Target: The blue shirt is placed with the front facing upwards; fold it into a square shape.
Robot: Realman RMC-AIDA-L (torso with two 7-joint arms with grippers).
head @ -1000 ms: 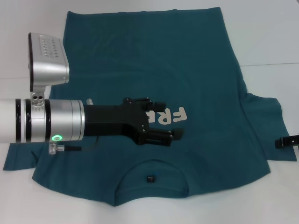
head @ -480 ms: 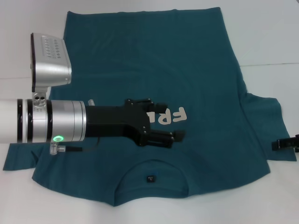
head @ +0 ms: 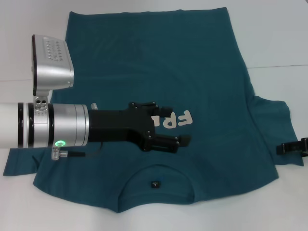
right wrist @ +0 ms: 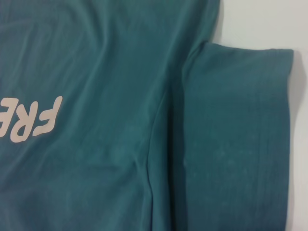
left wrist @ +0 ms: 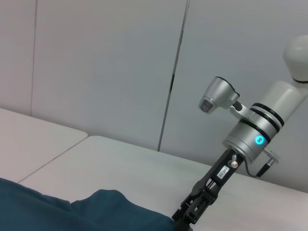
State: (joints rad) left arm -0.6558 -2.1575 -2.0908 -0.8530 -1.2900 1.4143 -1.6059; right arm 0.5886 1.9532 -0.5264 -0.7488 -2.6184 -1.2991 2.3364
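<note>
The blue shirt (head: 192, 62) lies flat and face up on the white table, its neckline and small dark tag (head: 155, 183) nearest me. My left arm reaches in from the left, and its gripper (head: 172, 126) hovers open over the chest, covering part of the cream letters (head: 180, 119). Only the tip of my right gripper (head: 291, 147) shows at the right edge, by the right sleeve (head: 279, 130). In the left wrist view the right gripper (left wrist: 190, 214) comes down onto the shirt's (left wrist: 48, 207) edge. The right wrist view looks down on the sleeve (right wrist: 240, 120) and the letters (right wrist: 33, 118).
The white table (head: 279, 38) surrounds the shirt, with a seam (head: 281, 66) running across it at the right. The left sleeve (head: 19, 161) pokes out under my left arm. Grey wall panels (left wrist: 96, 72) stand behind the table.
The right gripper's tip has crept a little inward along the right sleeve. The left arm has barely shifted and the shirt lies as before.
</note>
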